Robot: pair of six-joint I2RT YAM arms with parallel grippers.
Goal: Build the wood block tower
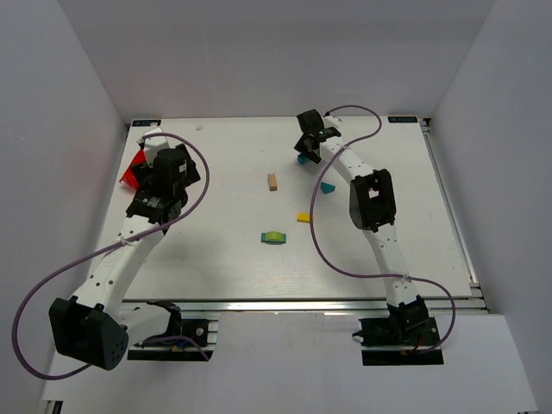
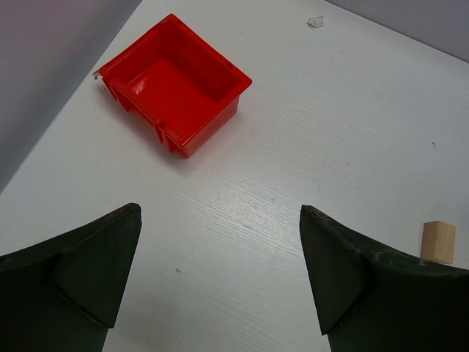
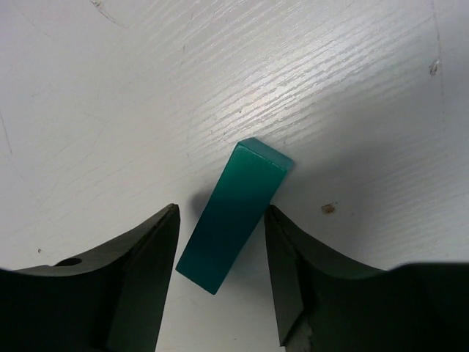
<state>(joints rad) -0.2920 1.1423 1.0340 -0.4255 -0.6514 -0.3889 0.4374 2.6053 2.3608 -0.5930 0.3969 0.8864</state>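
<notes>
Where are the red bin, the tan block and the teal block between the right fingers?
red bin [image 2: 209,126]: left wrist view, near outer wall.
tan block [image 2: 438,242]: left wrist view, front face.
teal block [image 3: 234,216]: right wrist view, top face.

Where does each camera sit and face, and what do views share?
Top external: above, behind the bases, looking down on the table; both arms show.
Left wrist: looks down at red bin, tan block; left end effector fingers show.
Right wrist: looks down at teal block between right end effector fingers.
Shared: top, left wrist both show red bin.
</notes>
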